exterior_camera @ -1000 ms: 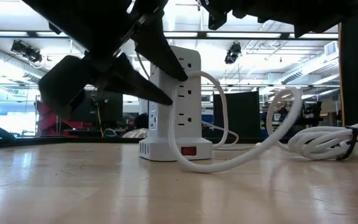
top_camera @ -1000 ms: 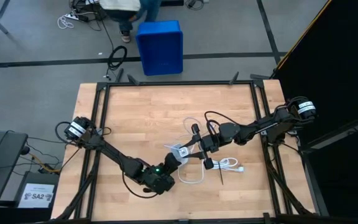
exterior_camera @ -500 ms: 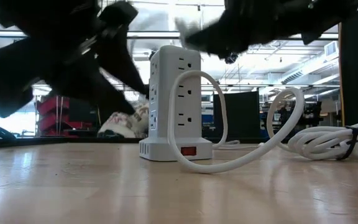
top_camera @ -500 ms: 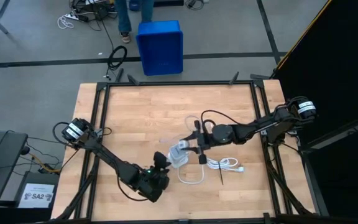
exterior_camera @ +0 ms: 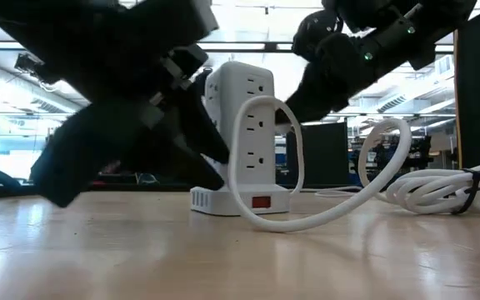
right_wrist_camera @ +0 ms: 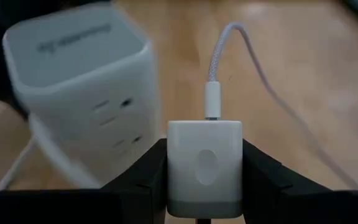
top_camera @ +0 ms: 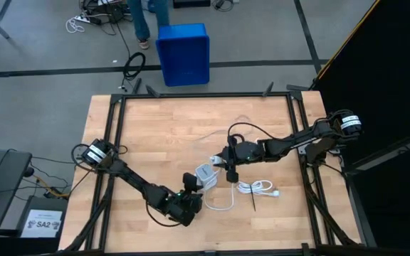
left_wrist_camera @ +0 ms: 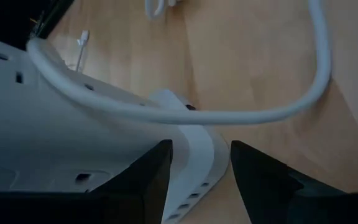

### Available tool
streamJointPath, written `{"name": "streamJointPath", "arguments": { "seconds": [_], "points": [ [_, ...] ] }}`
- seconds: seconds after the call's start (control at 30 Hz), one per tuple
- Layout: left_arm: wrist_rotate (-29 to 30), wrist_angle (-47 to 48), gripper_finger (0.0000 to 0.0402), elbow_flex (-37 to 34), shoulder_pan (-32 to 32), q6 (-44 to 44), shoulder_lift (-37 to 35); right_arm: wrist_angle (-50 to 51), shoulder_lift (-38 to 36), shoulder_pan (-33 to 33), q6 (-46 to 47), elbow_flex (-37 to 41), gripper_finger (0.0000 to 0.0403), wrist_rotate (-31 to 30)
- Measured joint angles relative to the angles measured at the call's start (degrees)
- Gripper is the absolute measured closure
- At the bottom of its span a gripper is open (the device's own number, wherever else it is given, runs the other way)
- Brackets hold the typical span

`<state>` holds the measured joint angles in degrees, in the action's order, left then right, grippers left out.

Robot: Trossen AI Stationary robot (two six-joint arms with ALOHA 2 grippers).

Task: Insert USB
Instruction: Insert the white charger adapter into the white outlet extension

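A white power tower (top_camera: 205, 174) stands on the table's middle; it also shows in the low view (exterior_camera: 242, 137). My right gripper (top_camera: 228, 158) is just right of it, shut on a small white charger block (right_wrist_camera: 204, 168). The thin USB cable (right_wrist_camera: 253, 50) runs from its white plug (right_wrist_camera: 212, 99), which sits in the block's far face. My left gripper (top_camera: 191, 183) is open at the tower's near-left side, and the tower's base (left_wrist_camera: 194, 152) shows between its fingers. My right gripper pinches the charger block by its two opposite sides (right_wrist_camera: 174, 171) between its two fingers (right_wrist_camera: 138, 180). It comes from the table's right, slanting down. The block is lifted clear of the table, with its plugged face away from my right gripper. My left gripper stands close against the tower's lower part; I cannot tell whether it touches.
The tower's thick white cord (exterior_camera: 307, 218) loops over the table in front of it (top_camera: 219, 203). Its bundle with a black tie (top_camera: 256, 188) lies right of the tower. A blue bin (top_camera: 184, 53) and a person's legs (top_camera: 148, 18) are beyond the far edge.
My right gripper has lowered the charger block. My left gripper drew back from the tower toward the near-left, then came back to its base. The tower has shifted and turned a little.
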<state>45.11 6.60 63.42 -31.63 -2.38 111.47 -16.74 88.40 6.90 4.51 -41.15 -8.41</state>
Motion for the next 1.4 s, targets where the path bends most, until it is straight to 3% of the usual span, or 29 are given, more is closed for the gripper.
{"name": "streamJointPath", "arguments": {
  "seconds": [0.23, 0.5, 1.03, 1.4],
  "points": [
    [2.5, 0.5, 0.0246, 0.0, 0.8, 0.1, 0.0, 2.5, 0.1, 1.0, 2.9, 0.0, 0.0290, 6.1],
    [11.6, 6.6, 0.0246, 0.0, 1.3, 4.9, 0.0, 5.5, 0.1, 3.2, 6.9, 0.0, 0.0290, 8.8],
    [13.8, 15.7, 0.0245, 0.0, 3.7, 11.1, -0.9, 0.6, 0.2, 12.5, 8.9, 0.0, 0.0290, 10.3],
    [17.9, 26.8, 0.0245, -3.4, 0.8, 22.8, -9.5, -1.5, 0.2, 15.7, 9.3, 0.0, 0.0290, 11.1]
  ]
}}
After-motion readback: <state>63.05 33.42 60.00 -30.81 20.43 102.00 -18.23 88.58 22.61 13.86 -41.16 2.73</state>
